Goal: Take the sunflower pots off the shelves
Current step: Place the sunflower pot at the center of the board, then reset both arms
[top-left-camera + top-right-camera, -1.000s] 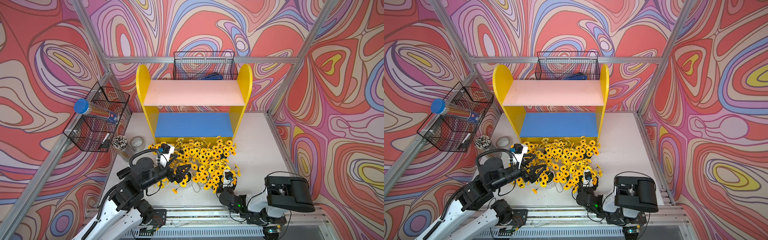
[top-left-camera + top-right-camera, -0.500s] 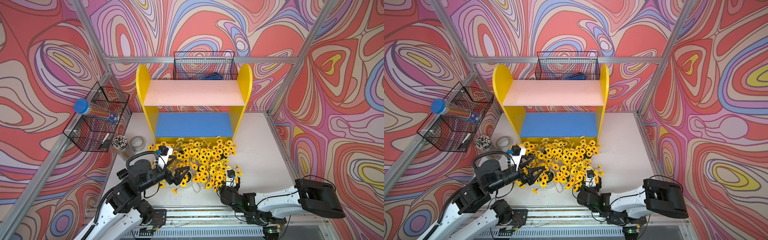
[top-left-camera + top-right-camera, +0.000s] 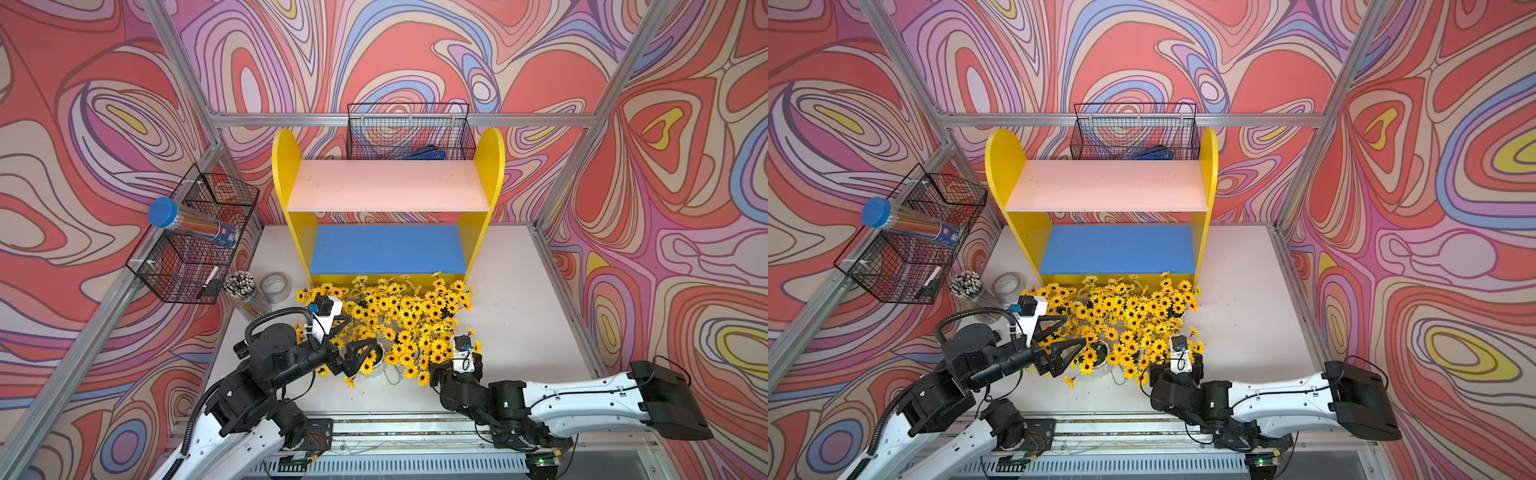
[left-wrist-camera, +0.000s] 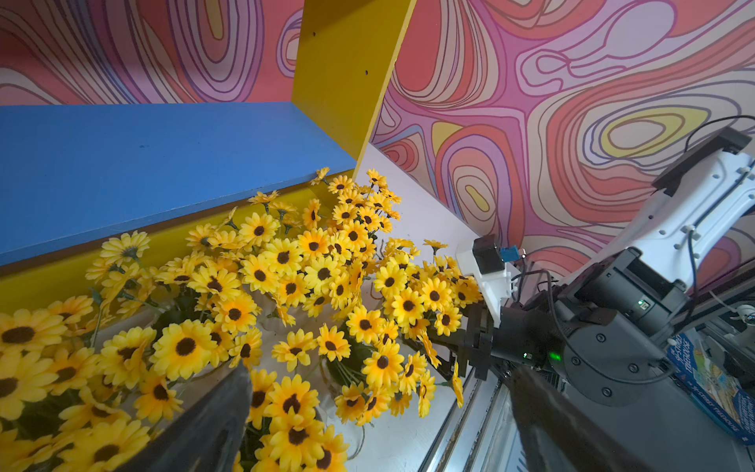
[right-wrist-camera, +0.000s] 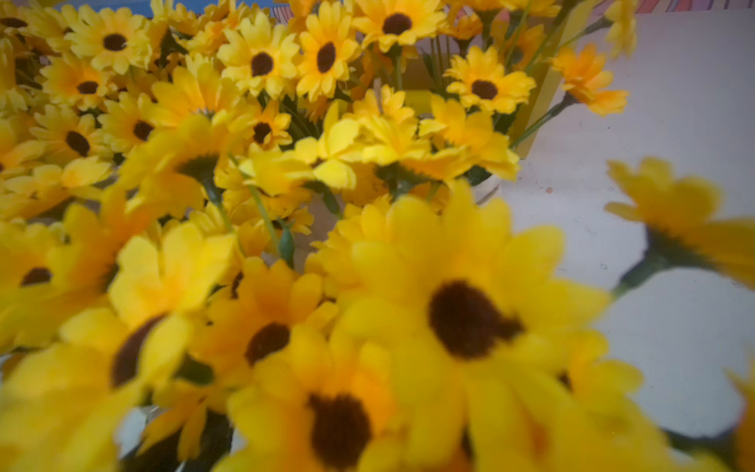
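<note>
While the small white ribbed sunflower pots (image 3: 399, 316) stand clustered on the pale tabletop (image 3: 507, 299), just in front of the yellow wooden shelf unit (image 3: 286, 174) with its pale pink upper board and blue lower board, the right arm reaches into the blossoms from the near edge and the left is held above them. Every pot in view is on the tabletop, and the mass of yellow, dark-centred flowers touches the unit's front edge.

The left gripper (image 3: 363, 329) is at the cluster's left side with its black jaws spread wide. Blossoms lie below the fingers, but they grip nothing. In the left wrist view its two dark fingers (image 4: 216, 421) stand far apart above the flowers.

The right gripper (image 4: 449, 355) is pushed into the cluster's near right corner. Its fingertips are buried among the petals, with the jaws wide open; whether they touch a pot cannot be told. The right wrist view is filled with blurred flower heads close to the lens.

A clear jar of pencils (image 3: 243, 291) and a roll of tape (image 3: 275, 286) sit left of the shelf unit, under a black wire basket (image 3: 195, 237) on the wall.
</note>
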Available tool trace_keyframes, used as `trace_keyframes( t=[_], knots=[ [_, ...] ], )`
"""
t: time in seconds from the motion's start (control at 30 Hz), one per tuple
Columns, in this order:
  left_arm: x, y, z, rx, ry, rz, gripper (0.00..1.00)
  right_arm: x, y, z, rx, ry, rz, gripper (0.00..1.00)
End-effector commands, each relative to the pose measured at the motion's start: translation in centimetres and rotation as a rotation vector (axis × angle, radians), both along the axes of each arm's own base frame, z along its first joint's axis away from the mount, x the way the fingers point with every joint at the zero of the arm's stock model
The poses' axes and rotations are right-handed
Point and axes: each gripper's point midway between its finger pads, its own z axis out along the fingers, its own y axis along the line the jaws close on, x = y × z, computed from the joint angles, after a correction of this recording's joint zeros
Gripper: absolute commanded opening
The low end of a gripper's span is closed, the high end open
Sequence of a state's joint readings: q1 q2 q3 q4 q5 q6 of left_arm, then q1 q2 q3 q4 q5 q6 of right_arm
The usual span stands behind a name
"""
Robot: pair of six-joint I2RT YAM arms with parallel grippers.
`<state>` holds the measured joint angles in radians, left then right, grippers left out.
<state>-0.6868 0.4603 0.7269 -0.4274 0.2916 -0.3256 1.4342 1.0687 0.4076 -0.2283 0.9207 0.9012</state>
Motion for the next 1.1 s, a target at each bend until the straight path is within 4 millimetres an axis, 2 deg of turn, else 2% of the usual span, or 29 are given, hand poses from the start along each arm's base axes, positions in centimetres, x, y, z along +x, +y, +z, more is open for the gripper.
trace_keyframes(
  t=[0.0, 0.33, 0.6, 0.87, 1.0, 1.07],
  knots=[
    [-0.9, 0.2, 1.4, -0.020, -0.020, -0.022, 1.00, -1.2, -0.3, 0.7, -0.057, 0.007, 0.008, 0.98],
    [-1.1, 0.9, 2.1, -0.014, -0.038, -0.003, 1.00, -1.0, -1.3, 6.5, -0.069, -0.093, -0.011, 0.98],
    [-0.7, 1.9, 3.1, 0.026, -0.061, 0.050, 1.00, -0.9, 0.2, 12.2, -0.032, -0.182, 0.061, 0.98],
    [1.7, 6.5, 3.8, 0.126, -0.034, 0.340, 1.00, -0.4, -0.2, 19.6, -0.010, -0.338, 0.073, 0.98],
    [3.1, 8.4, 3.6, 0.210, -0.003, 0.471, 1.00, -0.1, 0.0, 22.2, -0.052, -0.418, 0.058, 0.98],
    [4.2, 10.0, 3.6, 0.268, 0.012, 0.585, 1.00, 0.1, 0.5, 23.2, -0.127, -0.448, 0.051, 0.98]
  ],
)
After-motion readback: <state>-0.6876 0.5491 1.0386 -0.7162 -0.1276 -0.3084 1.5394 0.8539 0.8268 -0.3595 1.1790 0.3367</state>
